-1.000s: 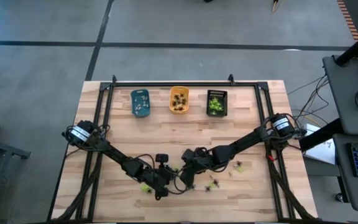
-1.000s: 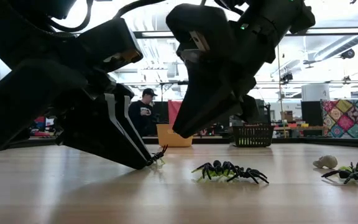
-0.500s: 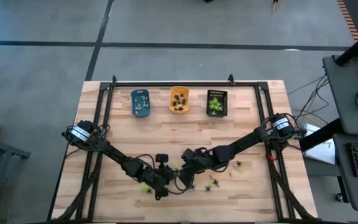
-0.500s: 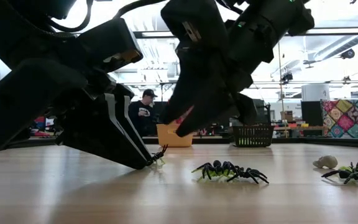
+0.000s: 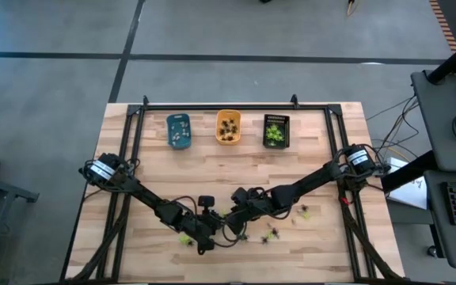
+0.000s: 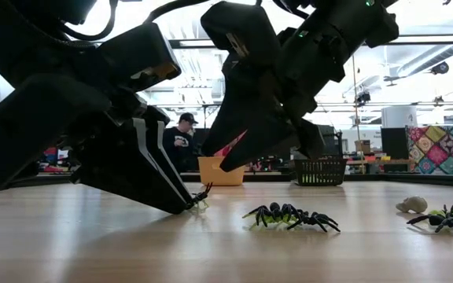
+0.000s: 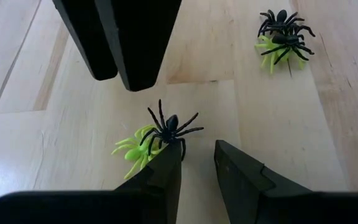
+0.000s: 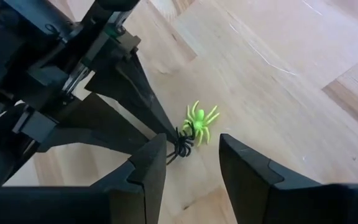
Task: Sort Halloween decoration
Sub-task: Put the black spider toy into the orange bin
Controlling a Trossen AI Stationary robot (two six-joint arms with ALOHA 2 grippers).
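Black spider [image 7: 169,126] atop yellow-green spider [image 7: 135,149], lower centre of the high view, on the counter [image 5: 196,170]. Left gripper [image 7: 197,163]: fingers apart, one tip touching the black spider. Right gripper [image 8: 191,163]: fingers apart, raised just above the same pair. Further black-and-green pair [image 6: 291,216] nearby. Blue tray [image 5: 178,131], orange tray [image 5: 228,127], black tray [image 5: 276,131]: upper centre, each holding figures.

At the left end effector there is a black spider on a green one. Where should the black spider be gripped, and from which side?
Probably grip the black spider by its raised body, from straight above: its thin legs splay flat over the green spider. The left end effector stands open beside it.
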